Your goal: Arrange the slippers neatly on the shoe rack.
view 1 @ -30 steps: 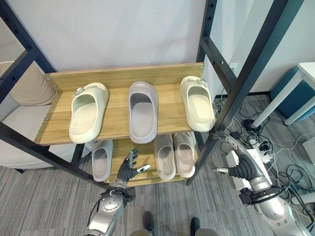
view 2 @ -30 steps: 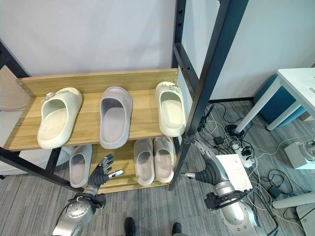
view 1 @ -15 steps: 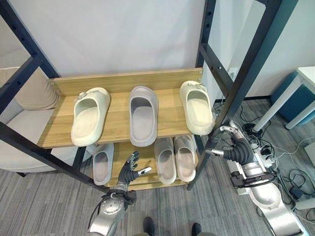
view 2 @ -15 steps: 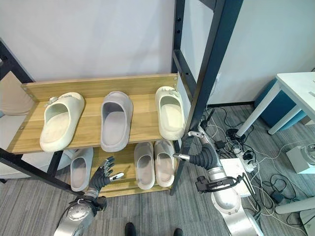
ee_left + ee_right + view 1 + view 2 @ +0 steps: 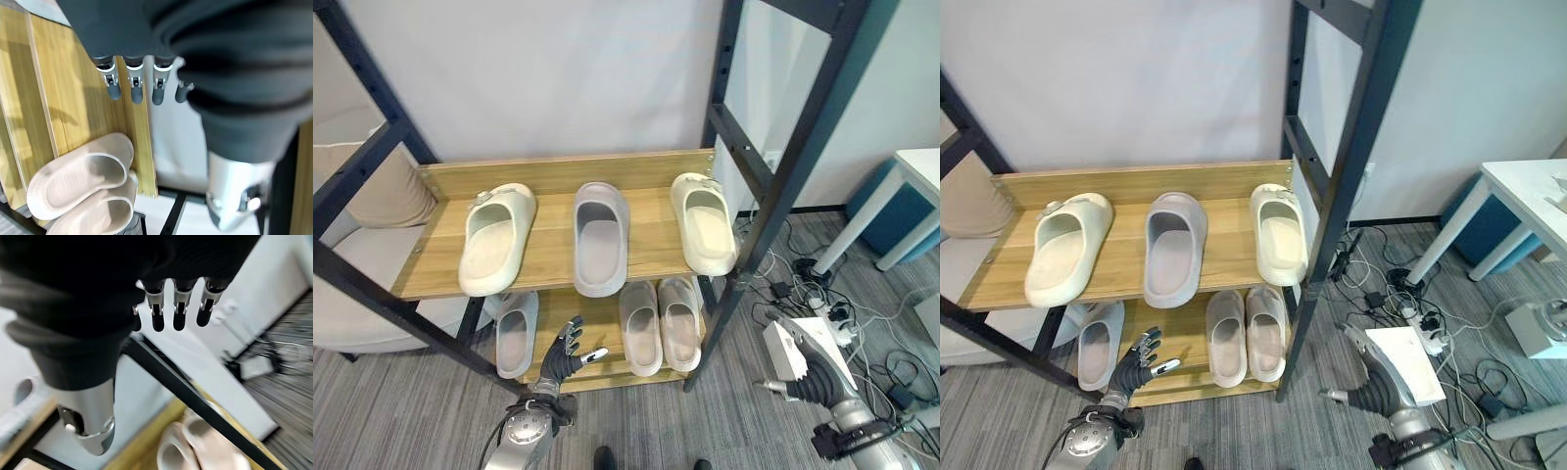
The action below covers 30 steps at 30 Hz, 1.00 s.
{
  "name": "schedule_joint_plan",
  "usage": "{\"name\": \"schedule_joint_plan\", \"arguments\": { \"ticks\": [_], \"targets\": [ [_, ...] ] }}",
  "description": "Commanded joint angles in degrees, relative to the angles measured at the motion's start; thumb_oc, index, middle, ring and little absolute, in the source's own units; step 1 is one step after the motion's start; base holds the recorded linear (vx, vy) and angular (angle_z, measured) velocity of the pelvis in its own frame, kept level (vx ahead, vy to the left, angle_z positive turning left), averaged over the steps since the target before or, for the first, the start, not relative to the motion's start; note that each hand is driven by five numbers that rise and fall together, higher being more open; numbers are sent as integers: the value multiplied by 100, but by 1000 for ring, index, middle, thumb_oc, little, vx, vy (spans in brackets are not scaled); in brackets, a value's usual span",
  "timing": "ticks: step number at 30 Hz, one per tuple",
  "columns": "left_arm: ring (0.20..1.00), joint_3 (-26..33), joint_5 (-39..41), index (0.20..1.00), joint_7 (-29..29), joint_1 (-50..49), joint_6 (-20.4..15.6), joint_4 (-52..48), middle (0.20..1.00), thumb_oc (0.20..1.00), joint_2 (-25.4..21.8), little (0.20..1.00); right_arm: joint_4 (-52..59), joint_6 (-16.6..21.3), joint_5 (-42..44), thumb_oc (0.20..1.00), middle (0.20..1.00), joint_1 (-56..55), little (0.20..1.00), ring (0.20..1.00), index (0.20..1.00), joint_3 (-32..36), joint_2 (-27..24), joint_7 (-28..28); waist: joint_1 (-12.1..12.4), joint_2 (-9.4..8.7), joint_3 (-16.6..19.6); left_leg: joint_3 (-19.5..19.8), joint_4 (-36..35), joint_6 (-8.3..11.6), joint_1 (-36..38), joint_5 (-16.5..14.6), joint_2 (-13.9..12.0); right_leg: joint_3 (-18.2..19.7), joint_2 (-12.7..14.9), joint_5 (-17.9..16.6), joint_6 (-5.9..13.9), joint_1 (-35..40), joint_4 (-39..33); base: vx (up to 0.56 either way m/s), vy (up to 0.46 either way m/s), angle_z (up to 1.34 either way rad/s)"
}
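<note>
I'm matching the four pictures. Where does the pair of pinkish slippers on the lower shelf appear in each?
Left eye view: pinkish pair on the lower shelf, right of middle.
Right eye view: same spot.
Left wrist view: past the left robot hand, on the wood.
Right wrist view: behind the black post.
Shared landmark: the wooden lower shelf.

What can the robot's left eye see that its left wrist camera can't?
The left eye view takes in the top shelf with two cream slippers and a grey slipper between them, plus the right robot hand low beside the rack, open and holding nothing. The left wrist view looks from very close along the left robot hand's fingers. Both share the left robot hand, open and holding nothing, the lower shelf and its pair of pale slippers.
</note>
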State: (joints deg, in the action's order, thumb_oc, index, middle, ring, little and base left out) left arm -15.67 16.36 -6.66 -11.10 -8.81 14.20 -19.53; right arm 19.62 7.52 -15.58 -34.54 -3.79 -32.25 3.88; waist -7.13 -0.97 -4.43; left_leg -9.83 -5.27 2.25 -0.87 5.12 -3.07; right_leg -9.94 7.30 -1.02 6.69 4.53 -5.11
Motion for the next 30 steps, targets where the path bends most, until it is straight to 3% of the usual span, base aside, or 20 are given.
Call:
{"name": "schedule_joint_plan", "arguments": {
  "ticks": [1,3,11,18,22,30],
  "targets": [
    [1000,154,-114,1000,74,387,-334,-161,1000,1000,-225,1000,196,271,253,1000,1000,475,1000,1000,1000,-18,-97,-113,84,-50,-263,-85,27,243,431,-556,-440,134,199,121,317,-15,13,-6,-1,-22],
    [1000,59,-198,1000,152,473,-339,-233,1000,1000,-249,1000,50,298,293,1000,1000,647,1000,1000,1000,-410,-233,-320,83,-21,-304,-135,27,241,470,-576,-436,176,207,117,316,-17,11,-8,1,-11],
    [1000,-195,-236,1000,62,777,-348,-103,1000,1000,-184,1000,102,348,261,1000,1000,1795,1000,1000,1000,-1481,-204,-277,259,28,-294,-31,27,226,458,-564,-394,71,244,145,301,49,11,2,7,1],
    [1000,-330,-36,1000,-212,1047,-355,38,1000,1000,-30,1000,212,281,373,1000,1000,3772,1000,1000,1000,-2770,487,-68,616,34,-244,186,27,193,380,-524,-313,-154,287,160,275,158,11,8,20,19],
    [1000,-247,5,1000,-302,1054,-336,114,1000,1000,26,1000,468,300,426,1000,1000,4445,1000,1000,1000,-2843,882,178,786,8,-222,348,27,178,320,-499,-270,-284,312,167,264,217,23,6,9,26],
    [1000,-91,34,1000,-337,865,-335,139,1000,1000,55,1000,1100,298,-137,1000,1000,4619,1000,1000,1000,-2254,895,615,870,-17,-170,435,27,166,322,-511,-248,-384,316,180,259,262,29,4,4,11]
  ]
}}
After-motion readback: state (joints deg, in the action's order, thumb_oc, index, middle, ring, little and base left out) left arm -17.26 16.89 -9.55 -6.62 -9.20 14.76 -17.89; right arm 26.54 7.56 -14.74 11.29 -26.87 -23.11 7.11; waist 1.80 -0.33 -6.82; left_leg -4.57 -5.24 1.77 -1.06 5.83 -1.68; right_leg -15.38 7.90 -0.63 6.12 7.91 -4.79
